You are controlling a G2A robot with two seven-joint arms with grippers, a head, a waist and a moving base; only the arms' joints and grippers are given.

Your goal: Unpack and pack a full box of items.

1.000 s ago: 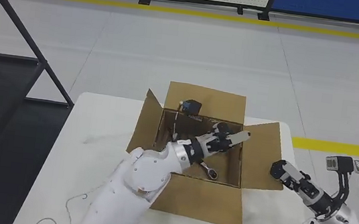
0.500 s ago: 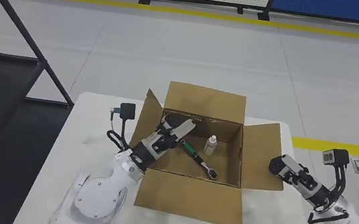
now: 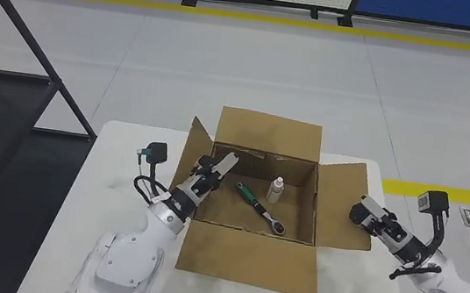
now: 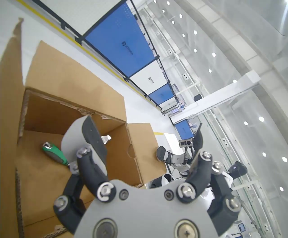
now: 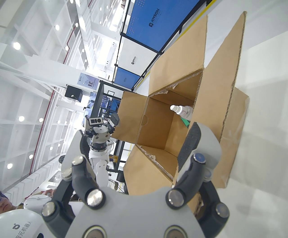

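The left jaws stand apart and hold nothing, poised over the left wall of the box [image 3: 272,133], near its back corner. The right jaws are also apart and hold nothing, over the outer part of the box's right flap [image 3: 341,204]. The box sits on the table with all four flaps folded out. Inside it, a ratchet [image 3: 257,208] with a green handle lies slantwise on the floor, and a small white bottle [image 3: 276,188] is near the back wall, close to the ratchet but apart from it.
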